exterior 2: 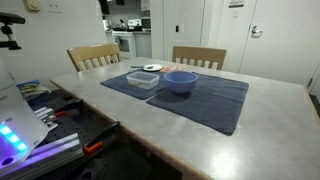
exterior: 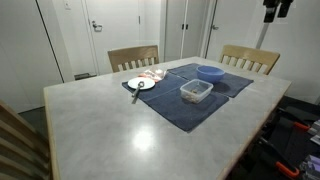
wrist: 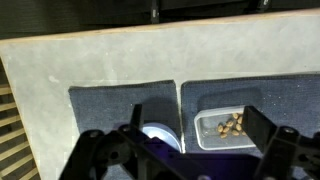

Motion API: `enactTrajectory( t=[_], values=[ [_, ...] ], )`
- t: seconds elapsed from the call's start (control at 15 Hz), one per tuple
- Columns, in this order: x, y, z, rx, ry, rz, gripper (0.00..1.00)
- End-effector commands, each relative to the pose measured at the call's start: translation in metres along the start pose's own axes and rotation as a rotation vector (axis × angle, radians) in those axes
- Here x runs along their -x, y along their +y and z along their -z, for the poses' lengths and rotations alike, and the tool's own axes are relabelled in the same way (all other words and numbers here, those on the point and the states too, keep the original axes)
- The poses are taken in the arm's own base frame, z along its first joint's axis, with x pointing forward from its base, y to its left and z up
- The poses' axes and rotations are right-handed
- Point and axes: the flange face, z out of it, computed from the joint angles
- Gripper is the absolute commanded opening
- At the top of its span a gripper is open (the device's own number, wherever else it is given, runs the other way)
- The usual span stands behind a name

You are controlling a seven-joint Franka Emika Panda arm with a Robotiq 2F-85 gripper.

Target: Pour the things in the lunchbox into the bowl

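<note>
Clearly, the lunchbox (exterior: pixel 196 97) is a shallow, see-through plastic box, rectangular with rounded corners, standing upright on the counter (exterior: pixel 110 130). It sits just beside the bowl (exterior: pixel 210 77); whether the two touch I cannot tell. In the wrist view its pale floor (wrist: pixel 205 130) carries a small cluster of brownish pieces (wrist: pixel 232 124), gathered toward the middle. They are too small to count or to name. The box's walls look cloudy rather than glass-clear, and the dark cloth under it shows through them in an exterior view (exterior 2: pixel 143 85).

The bowl is round, blue and smooth, about as wide as the lunchbox. Neither exterior view shows its inside well enough to say what it holds.

By count, there is one lunchbox, one bowl and one white round plate (exterior: pixel 141 84). There are also two dark blue mats (exterior 2: pixel 215 105) laid edge to edge, and two wooden chairs (exterior: pixel 133 57) at the far side of the counter. The lunchbox and the bowl both rest on the mats. The plate lies near the lunchbox, at a corner of the cloth.

The tool (wrist: pixel 185 160) looks down on the counter from well above. Its black fingers (wrist: pixel 275 145) stand wide apart with nothing between them, so it is released and touches none of the things.
</note>
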Motion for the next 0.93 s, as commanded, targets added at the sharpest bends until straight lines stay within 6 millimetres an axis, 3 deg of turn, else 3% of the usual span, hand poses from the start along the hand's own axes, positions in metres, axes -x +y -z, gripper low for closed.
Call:
enactTrajectory(
  t=[0.0,0.07,0.13,0.4,0.67,0.87],
  values=[
    [0.000,0.000,0.001,0.000,-0.001,0.000,1.00],
    [0.023,0.010,0.013,0.015,0.036,-0.083,1.00],
    [0.001,0.001,0.002,0.000,0.004,-0.023,1.00],
    [0.016,0.005,0.017,0.003,0.048,-0.060,1.00],
    [0.000,0.000,0.013,-0.008,0.047,-0.014,1.00],
    [-0.025,-0.009,0.007,-0.013,0.074,0.056,1.00]
  ],
)
